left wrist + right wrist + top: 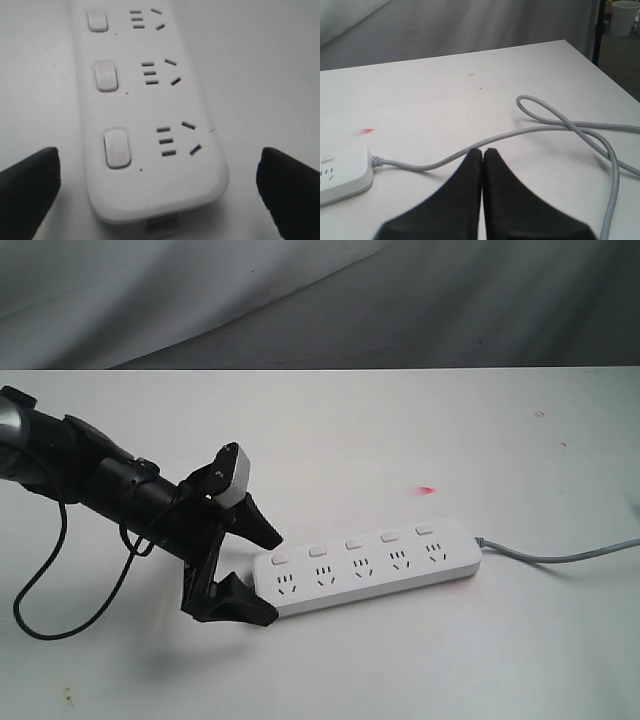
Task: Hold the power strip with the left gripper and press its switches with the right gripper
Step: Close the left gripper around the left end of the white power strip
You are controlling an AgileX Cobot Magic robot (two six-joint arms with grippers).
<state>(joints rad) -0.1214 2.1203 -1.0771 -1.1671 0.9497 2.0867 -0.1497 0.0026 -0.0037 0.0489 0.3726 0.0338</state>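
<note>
The power strip point(370, 565) lies flat on the white table point(400, 420), toward the near side. It runs left to right, with its right end a little farther away. Its five switches point(353, 543) sit in a row along the far edge, one by each socket. A thin grey cable point(560, 557) comes out of the right end and goes off to the right, where it makes a loop.

The left gripper point(275, 579) is at the left end of the strip. Its black fingers point(30, 192) are spread wide, one on the far side and one on the near side, with the end of the strip between them. The left wrist view shows bare table between each finger and the strip, so it holds nothing.

The right gripper point(482, 156) shows only in its own wrist view. Its two fingers are pressed tight together with nothing between them. It is right of the strip, near the cable and well apart from the switches
</note>
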